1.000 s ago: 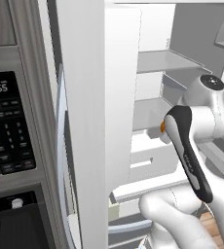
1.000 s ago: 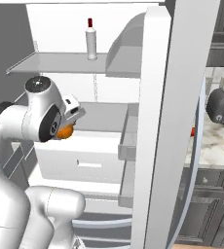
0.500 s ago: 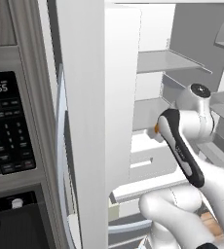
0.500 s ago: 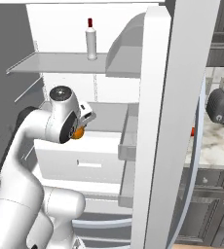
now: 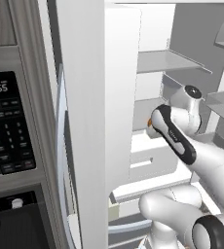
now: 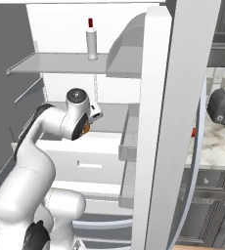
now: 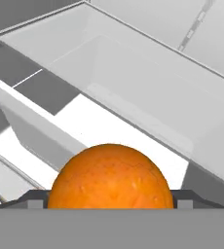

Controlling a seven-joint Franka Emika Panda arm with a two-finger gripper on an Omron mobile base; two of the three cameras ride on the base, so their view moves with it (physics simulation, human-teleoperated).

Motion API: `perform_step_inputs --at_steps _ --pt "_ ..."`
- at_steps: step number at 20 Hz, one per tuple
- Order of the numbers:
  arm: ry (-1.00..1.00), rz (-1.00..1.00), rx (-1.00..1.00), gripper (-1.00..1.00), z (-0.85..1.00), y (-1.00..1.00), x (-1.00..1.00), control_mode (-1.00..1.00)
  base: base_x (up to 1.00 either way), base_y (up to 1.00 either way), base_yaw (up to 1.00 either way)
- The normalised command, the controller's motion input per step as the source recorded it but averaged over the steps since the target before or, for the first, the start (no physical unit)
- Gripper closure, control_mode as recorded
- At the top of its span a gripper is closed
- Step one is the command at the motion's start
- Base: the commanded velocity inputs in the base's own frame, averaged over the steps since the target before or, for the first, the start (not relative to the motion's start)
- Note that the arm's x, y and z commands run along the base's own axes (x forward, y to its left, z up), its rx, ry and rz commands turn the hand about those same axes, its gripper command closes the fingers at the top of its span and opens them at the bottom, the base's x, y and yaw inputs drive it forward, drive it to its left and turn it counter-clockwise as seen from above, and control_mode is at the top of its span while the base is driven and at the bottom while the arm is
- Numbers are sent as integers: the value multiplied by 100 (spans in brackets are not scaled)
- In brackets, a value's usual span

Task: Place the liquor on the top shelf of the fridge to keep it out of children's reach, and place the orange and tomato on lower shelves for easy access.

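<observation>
Gripper: my gripper (image 7: 110,206) is closed around the orange (image 7: 110,177), which sits between my finger tips at the bottom centre of the hand view
Orange elsewhere: a sliver of it shows at my wrist in the middle of the left base view (image 5: 149,122) and left of centre in the right base view (image 6: 86,128)
Hand view adds: a grey see-through shelf (image 7: 133,82) across the upper half, and a white thick-fronted drawer at the left, both beyond the fruit
Right base view adds: the liquor (image 6: 91,40) standing upright on the top shelf (image 6: 56,63), upper left of the frame; the tomato (image 6: 193,132) as a small red spot at the right, past the door edge; a dark grey toaster (image 6: 222,105) on the marble counter (image 6: 217,146) at far right
Left base view adds: a black microwave (image 5: 7,121) with keypad at the left
In the way: the open white fridge door (image 5: 102,121) fills the middle of the left base view; in the right base view the other door (image 6: 168,122) stands between the fridge (image 6: 60,24) cavity and the counter
</observation>
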Motion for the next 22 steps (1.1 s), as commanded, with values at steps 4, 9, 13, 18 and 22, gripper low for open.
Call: perform_step_inputs --at_steps 4,9,13,18,22 --pt "0 -14 13 100 -11 0 59 -100 0 0 0" --pt "0 -15 11 100 -18 0 63 -100 0 0 0" --pt "0 -14 12 100 -27 0 66 -100 0 0 0" --pt "0 -3 10 100 -31 0 69 -100 0 0 0" --pt "0 0 6 100 -28 0 70 -100 0 0 0"
